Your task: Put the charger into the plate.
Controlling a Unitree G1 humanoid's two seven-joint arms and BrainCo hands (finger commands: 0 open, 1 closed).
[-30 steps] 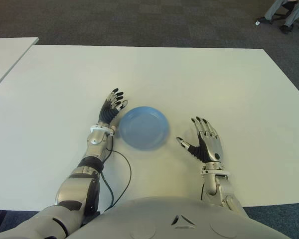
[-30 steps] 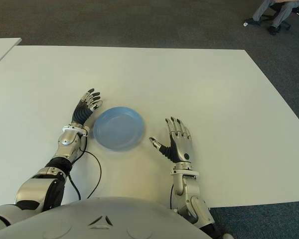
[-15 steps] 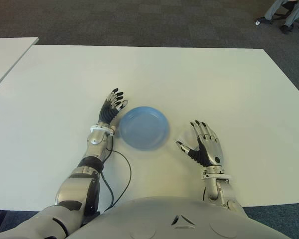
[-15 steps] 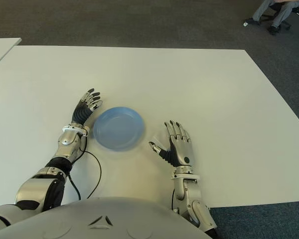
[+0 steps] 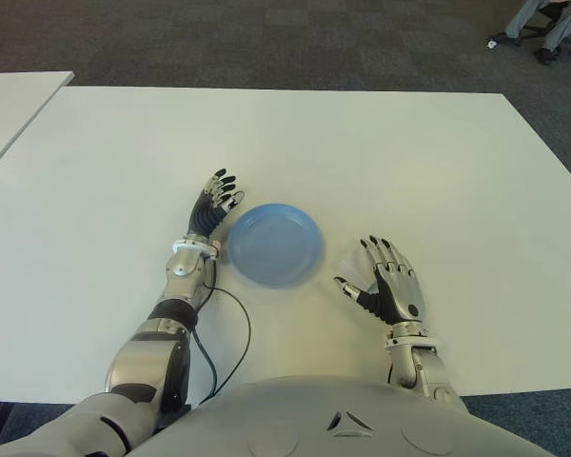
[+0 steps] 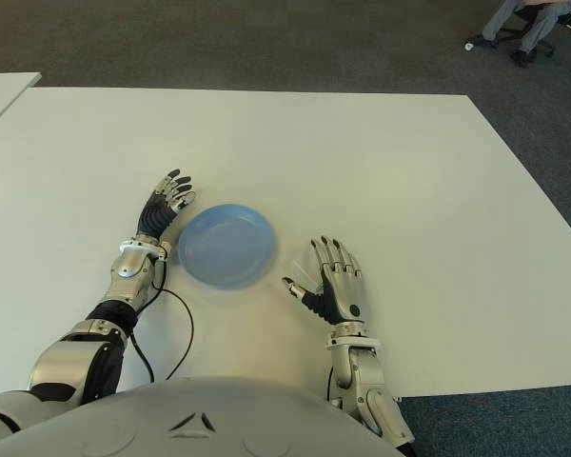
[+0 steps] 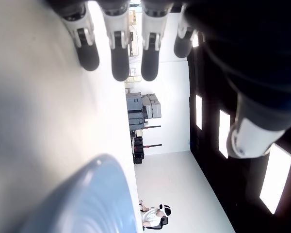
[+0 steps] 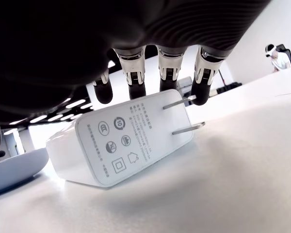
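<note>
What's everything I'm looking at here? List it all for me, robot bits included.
Table: one, white, fills the view.
Plate: one, blue, on the table between the hands.
Charger: one, white, two metal prongs, lying on the table under the right hand's fingers, beside the plate.
Second table: one, white, far left.
Cable: one, black, by the left forearm.
Seated person: one, far right corner.
Left hand: open, left of the plate.
Right hand: open, over the charger.
</note>
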